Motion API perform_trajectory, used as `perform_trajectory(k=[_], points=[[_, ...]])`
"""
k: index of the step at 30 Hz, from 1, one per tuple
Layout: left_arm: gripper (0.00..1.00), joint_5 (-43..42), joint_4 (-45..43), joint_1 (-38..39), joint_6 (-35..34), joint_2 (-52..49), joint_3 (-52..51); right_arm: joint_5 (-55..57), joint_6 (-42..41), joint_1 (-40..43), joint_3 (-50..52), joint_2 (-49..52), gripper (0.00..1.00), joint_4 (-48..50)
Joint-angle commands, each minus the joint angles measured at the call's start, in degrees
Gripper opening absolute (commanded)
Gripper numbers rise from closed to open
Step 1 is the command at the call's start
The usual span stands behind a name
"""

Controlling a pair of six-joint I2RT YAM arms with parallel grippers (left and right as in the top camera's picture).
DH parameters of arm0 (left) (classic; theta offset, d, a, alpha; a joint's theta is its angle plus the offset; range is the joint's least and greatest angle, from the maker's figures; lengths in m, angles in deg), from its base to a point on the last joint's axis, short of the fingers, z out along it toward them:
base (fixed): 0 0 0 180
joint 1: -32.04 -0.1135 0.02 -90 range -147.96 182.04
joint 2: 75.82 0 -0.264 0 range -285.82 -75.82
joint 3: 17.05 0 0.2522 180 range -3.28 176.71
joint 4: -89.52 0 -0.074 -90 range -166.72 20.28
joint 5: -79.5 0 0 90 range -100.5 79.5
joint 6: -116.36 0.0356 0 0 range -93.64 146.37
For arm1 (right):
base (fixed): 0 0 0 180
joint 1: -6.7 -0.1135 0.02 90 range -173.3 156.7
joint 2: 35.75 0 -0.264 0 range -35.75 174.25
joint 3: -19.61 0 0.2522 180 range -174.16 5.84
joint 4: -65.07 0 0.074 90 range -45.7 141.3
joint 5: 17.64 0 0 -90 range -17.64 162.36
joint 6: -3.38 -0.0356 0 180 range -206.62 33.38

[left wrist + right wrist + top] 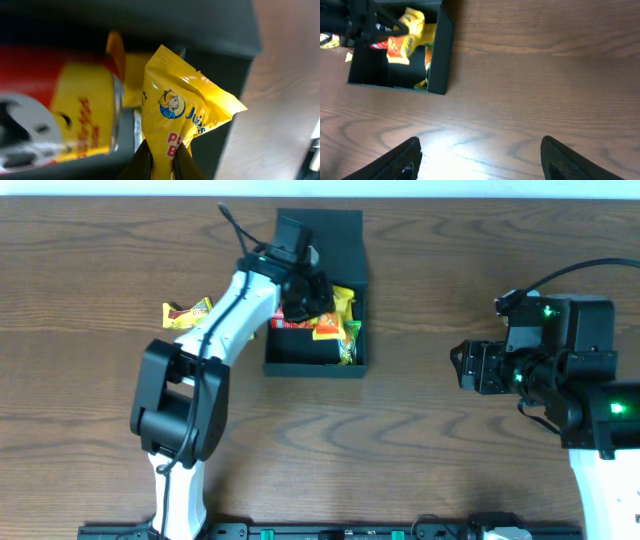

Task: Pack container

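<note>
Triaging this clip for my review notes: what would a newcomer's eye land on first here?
The yellow snack packet pinched in the left fingers, at the open dark teal container, far centre of the table. A loose packet lies left of it; the right fingers stand open.

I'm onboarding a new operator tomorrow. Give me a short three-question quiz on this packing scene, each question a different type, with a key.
1. True or false: over the dark teal-green cardboard container, the left gripper is shut on a yellow foil snack packet.
2. Where does the brown-and-yellow snack packet lie? A) in the container B) on the wooden table, outside the container C) on the container's lid
3. Fill in: the right gripper, holding nothing, is ____.
Key: 1 true; 2 B; 3 open.
</note>
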Motion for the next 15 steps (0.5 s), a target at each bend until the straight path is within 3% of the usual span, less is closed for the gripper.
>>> perform_trajectory(k=[1,15], points=[[0.06,5.14,2.49,1.01,-0.39,-1.40,-0.70,-0.42,0.79,0.31,-0.72,-0.28,0.76,-0.31],[0.06,12.52,8.74,3.13,-7.19,-0.79,-0.70,-0.44,0.76,0.31,-0.70,-0.28,0.76,-0.85]])
